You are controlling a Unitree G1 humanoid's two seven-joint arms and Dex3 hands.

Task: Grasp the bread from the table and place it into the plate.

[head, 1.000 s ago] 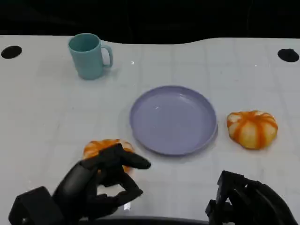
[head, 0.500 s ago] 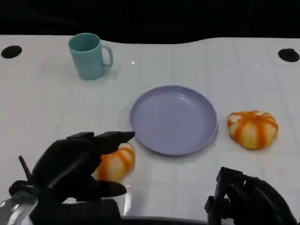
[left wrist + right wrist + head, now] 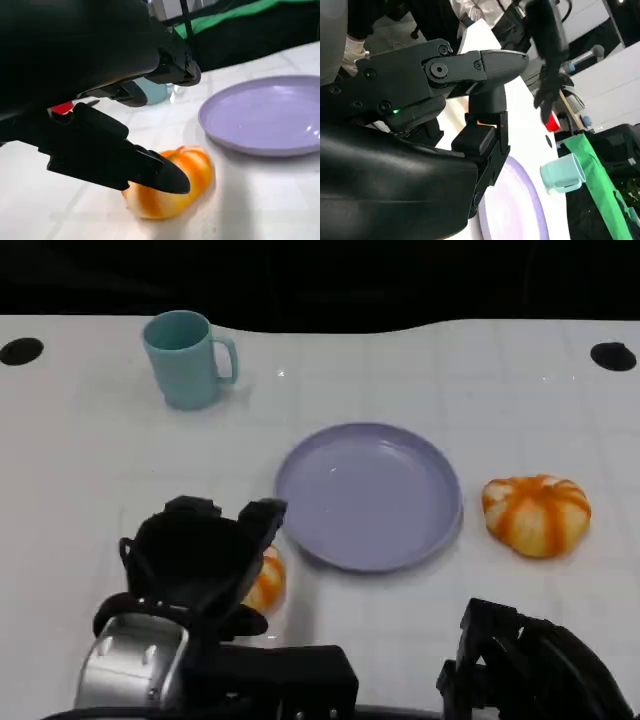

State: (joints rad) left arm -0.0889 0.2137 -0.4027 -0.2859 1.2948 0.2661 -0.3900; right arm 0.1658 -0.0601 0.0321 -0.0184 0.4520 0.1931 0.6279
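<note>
Two orange-striped bread rolls lie on the white table. One roll [image 3: 266, 581] sits near the front left, half hidden under my left hand [image 3: 200, 560]. In the left wrist view this roll [image 3: 187, 177] rests on the table. One finger [image 3: 150, 172] lies across its front and the others arch above it, apart and not closed on it. The other roll [image 3: 537, 515] lies right of the purple plate [image 3: 368, 495], which holds nothing. My right hand [image 3: 520, 665] stays low at the front right edge, holding nothing, with its fingers [image 3: 485, 60] closed.
A teal mug [image 3: 185, 358] stands at the back left, well away from the plate. Dark round holes [image 3: 612, 356] mark the table's far corners. Bare table lies between the plate and the front edge.
My left hand has turned and moved forward over the left roll, now covering most of it; its silver forearm has come into view. The right hand and the right roll have not moved.
</note>
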